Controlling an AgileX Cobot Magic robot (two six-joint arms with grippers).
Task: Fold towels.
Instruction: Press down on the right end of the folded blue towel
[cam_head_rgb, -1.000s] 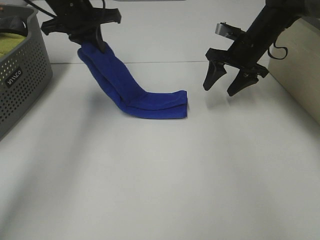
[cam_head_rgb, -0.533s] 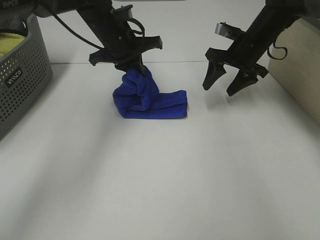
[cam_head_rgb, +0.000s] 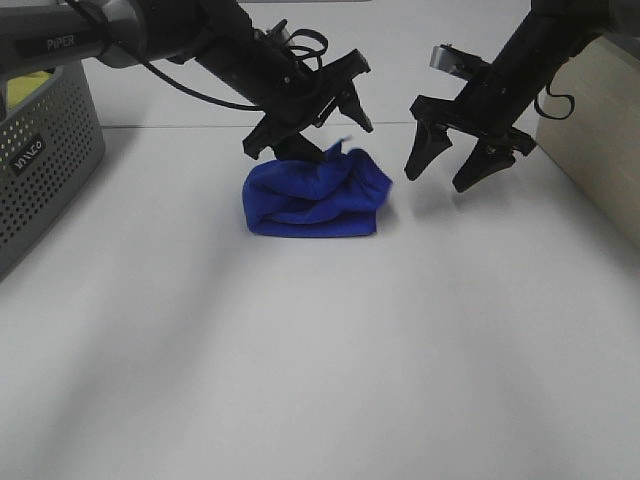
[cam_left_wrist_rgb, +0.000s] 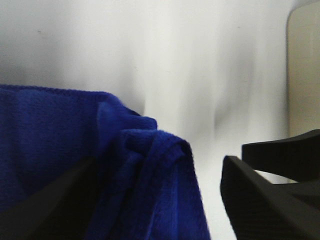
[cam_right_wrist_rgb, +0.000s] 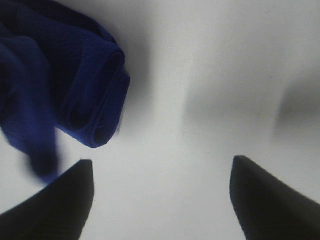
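A blue towel (cam_head_rgb: 315, 195) lies bunched and folded over on the white table (cam_head_rgb: 320, 350), behind the middle. My left gripper (cam_head_rgb: 312, 138) hovers just over its back edge, reaching in from the left, with its jaws spread apart. In the left wrist view the towel (cam_left_wrist_rgb: 60, 140) lies loose between and below the open fingers (cam_left_wrist_rgb: 260, 200). My right gripper (cam_head_rgb: 441, 177) is open and empty, hanging just to the right of the towel. The right wrist view shows the towel's rolled end (cam_right_wrist_rgb: 60, 75) beyond its fingers (cam_right_wrist_rgb: 270, 200).
A grey perforated basket (cam_head_rgb: 50, 150) with a yellow cloth (cam_head_rgb: 25, 85) inside stands at the left edge. A beige box (cam_head_rgb: 600, 130) stands at the right edge, close behind the right arm.
My left gripper carried the towel's raised end down and to the right, over the part lying on the table, then opened and let it go. The right gripper has not moved.
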